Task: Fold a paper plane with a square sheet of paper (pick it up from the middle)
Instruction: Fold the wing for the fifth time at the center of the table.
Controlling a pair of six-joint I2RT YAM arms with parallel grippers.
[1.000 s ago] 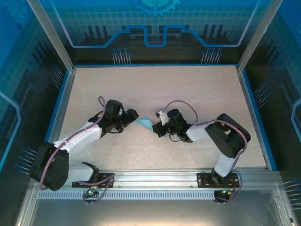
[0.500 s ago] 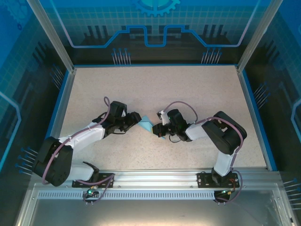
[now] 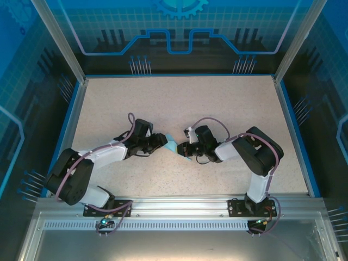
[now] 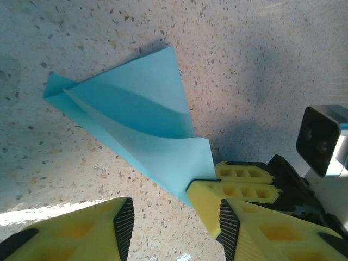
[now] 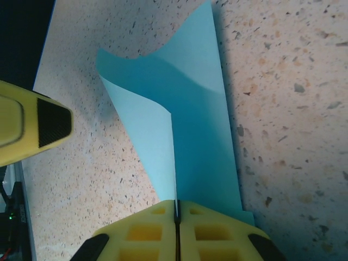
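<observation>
Folding was only begun; most creases were left to be made.
The sheet of paper, loosely folded into a triangle at mid-tabletop, was pinched at one corner by the closed right gripper; the left gripper was held apart, empty.

My left arm and right arm wear white shells between bulky black joints, and a mauve cable loops along each. Their black bases are bolted to a silver rail at six o'clock of the overhead view, with a small green light by the left one. My left gripper has yellow fingers faced with black ribbed pads. My right gripper shows the same yellow, moulded with rectangular pockets.
</observation>
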